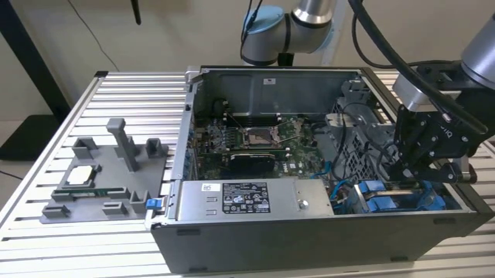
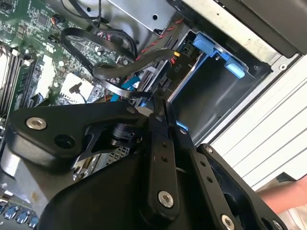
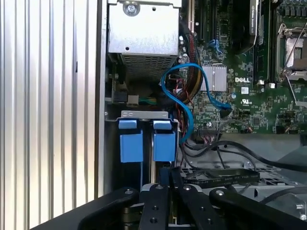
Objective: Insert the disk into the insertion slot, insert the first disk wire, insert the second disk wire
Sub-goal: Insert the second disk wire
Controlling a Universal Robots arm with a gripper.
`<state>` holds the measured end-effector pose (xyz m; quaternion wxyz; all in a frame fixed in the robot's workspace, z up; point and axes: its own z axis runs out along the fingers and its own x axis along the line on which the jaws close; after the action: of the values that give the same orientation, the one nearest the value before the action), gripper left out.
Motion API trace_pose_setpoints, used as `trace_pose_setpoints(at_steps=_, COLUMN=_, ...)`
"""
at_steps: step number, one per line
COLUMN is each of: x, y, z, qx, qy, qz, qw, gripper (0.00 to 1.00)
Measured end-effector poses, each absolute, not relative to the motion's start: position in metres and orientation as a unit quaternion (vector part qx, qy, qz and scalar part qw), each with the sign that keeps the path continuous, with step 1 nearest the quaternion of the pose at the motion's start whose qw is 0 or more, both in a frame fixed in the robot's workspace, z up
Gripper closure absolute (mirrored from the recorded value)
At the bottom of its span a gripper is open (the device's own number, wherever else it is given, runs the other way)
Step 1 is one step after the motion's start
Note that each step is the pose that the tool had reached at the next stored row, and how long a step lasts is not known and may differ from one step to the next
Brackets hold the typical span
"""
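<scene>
in the exterior view the pincer (image 1: 423,174) hangs low inside the open pc case (image 1: 309,231), at the corner on the exterior view's right, and the blue clips of the insertion slot (image 1: 386,200) lie just below and beside its tips — the bay's long axis seems to run along the case's front wall, toward the grey power-supply box (image 1: 247,200). in the second wrist view the pincer's (image 2: 160,103) fingers look drawn together, their tips just short of the slot's (image 2: 211,96) dark mouth and beside a black cable loop (image 2: 96,57); what, if anything, they pinch i cannot tell. in the first wrist view the pincer (image 3: 168,175) sits just above two blue tabs (image 3: 144,141) — probably the disk's carrier, though the disk itself is hidden — with a blue wire (image 3: 187,96) curling beyond them toward the motherboard (image 3: 249,96).
</scene>
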<state>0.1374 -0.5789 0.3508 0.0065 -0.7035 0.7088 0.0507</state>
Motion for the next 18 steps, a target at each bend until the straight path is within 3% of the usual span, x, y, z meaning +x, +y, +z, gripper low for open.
trace_pose_setpoints(at_steps=5, x=0.1377, y=-0.579, z=0.3506, qx=-0.704, qy=0.709, qz=0.052, qw=0.008, gripper=1.0)
trace_pose_setpoints(at_steps=6, x=0.1377, y=-0.5793, z=0.3506, qx=-0.704, qy=0.708, qz=0.052, qw=0.008, gripper=0.0)
trace_pose_setpoints(at_steps=11, x=0.1377, y=-0.5813, z=0.3509, qx=-0.706, qy=0.706, qz=0.051, qw=0.011, gripper=0.0)
trace_pose_setpoints(at_steps=14, x=0.1377, y=-0.5817, z=0.3503, qx=-0.708, qy=0.704, qz=0.048, qw=0.022, gripper=0.0)
trace_pose_setpoints(at_steps=18, x=0.1377, y=-0.5823, z=0.3499, qx=-0.708, qy=0.702, qz=0.067, qw=0.048, gripper=0.0)
